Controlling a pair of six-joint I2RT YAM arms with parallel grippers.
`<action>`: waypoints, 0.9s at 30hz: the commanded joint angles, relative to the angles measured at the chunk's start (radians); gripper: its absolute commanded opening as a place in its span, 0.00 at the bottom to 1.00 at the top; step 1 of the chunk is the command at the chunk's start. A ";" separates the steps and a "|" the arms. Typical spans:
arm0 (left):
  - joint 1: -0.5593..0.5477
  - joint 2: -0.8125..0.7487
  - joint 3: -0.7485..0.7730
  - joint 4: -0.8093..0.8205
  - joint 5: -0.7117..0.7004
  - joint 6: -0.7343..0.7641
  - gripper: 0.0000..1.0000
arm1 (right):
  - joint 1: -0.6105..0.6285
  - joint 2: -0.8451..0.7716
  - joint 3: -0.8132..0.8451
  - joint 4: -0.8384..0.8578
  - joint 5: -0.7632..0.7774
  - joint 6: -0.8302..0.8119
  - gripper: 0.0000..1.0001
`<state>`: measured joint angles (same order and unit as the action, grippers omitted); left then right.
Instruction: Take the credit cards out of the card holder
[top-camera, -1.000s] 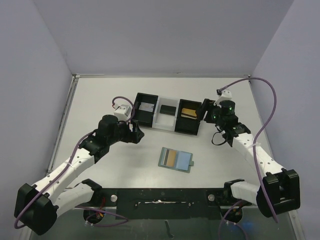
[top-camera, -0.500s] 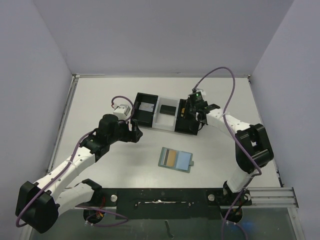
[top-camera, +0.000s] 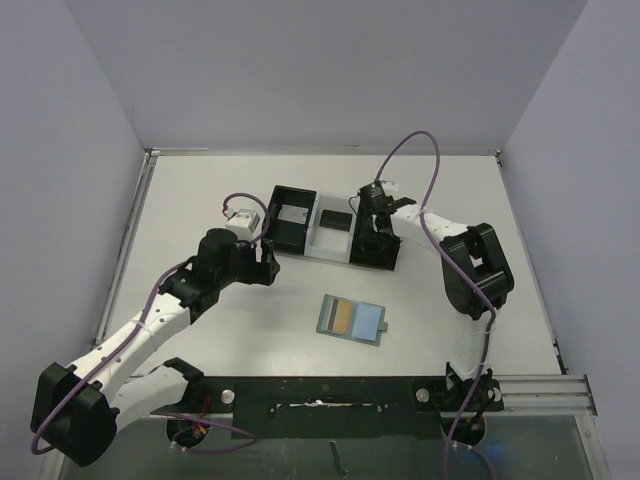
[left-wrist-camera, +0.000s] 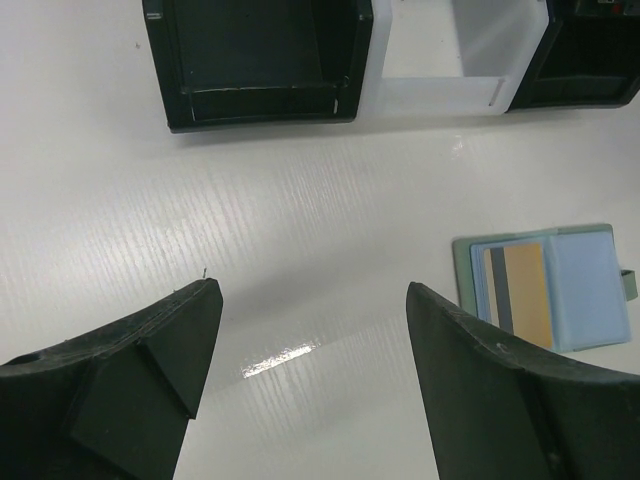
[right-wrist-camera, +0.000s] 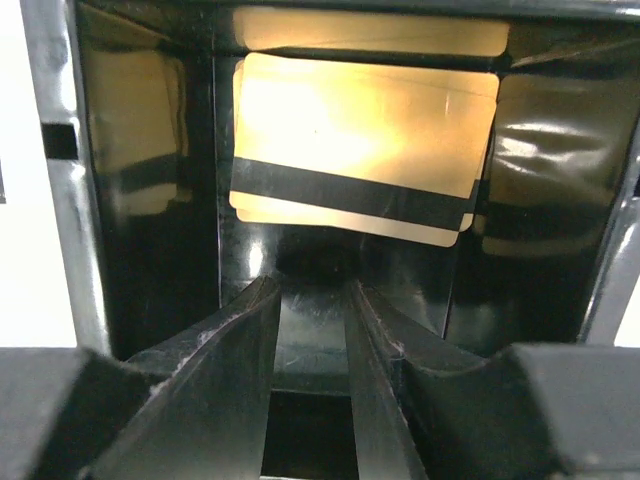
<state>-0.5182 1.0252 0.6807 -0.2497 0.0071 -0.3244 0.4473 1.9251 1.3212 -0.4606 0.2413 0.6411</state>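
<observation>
Right wrist: right gripper (right-wrist-camera: 312, 290) narrowly parted, empty, hemmed by tray (right-wrist-camera: 150, 200) walls; left gripper (left-wrist-camera: 310, 292) gaping near card holder (left-wrist-camera: 545, 290).

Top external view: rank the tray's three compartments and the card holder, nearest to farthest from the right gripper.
1. Right black compartment: right gripper inside.
2. Middle clear compartment: adjacent, leftward.
3. Left black compartment, card holder out front: too close to call.

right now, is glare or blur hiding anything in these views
Right wrist view: strong glare washes out the gold cards, reflections on the tray walls. Left wrist view: one glint on the table; card holder sharp. Top view: even light.
</observation>
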 joint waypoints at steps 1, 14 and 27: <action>-0.006 -0.017 0.057 0.016 -0.023 0.028 0.73 | 0.018 0.027 0.073 -0.023 0.120 0.022 0.34; -0.006 -0.016 0.054 0.015 -0.021 0.034 0.73 | 0.015 0.068 0.054 0.023 0.207 0.028 0.35; -0.006 -0.010 0.053 0.015 -0.006 0.033 0.73 | 0.008 0.084 -0.046 0.176 0.165 -0.092 0.47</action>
<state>-0.5182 1.0252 0.6853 -0.2546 -0.0032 -0.3050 0.4591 1.9938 1.3209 -0.3321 0.3973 0.5819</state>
